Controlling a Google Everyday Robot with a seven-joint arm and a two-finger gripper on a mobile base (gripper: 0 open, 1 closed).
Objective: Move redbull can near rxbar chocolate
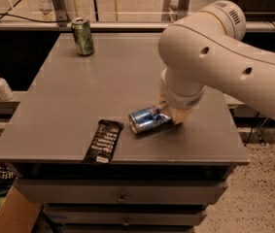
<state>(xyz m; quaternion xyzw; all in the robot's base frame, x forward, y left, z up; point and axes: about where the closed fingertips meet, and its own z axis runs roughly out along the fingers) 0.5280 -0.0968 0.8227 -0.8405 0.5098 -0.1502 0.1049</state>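
Blue-and-silver, the redbull can (146, 121) lies on its side on the grey tabletop (78, 106). Its far end is being released by my end effector (172, 113), which sits low beneath the bulky white arm (210, 57). The rxbar chocolate (103, 141) lies near, at about 8 o'clock from the can, by the front edge. I judge the carry complete. I would keep low and finish the release only once the can rests where it cannot roll. The green can (82, 36), at 11 o'clock, is well apart.
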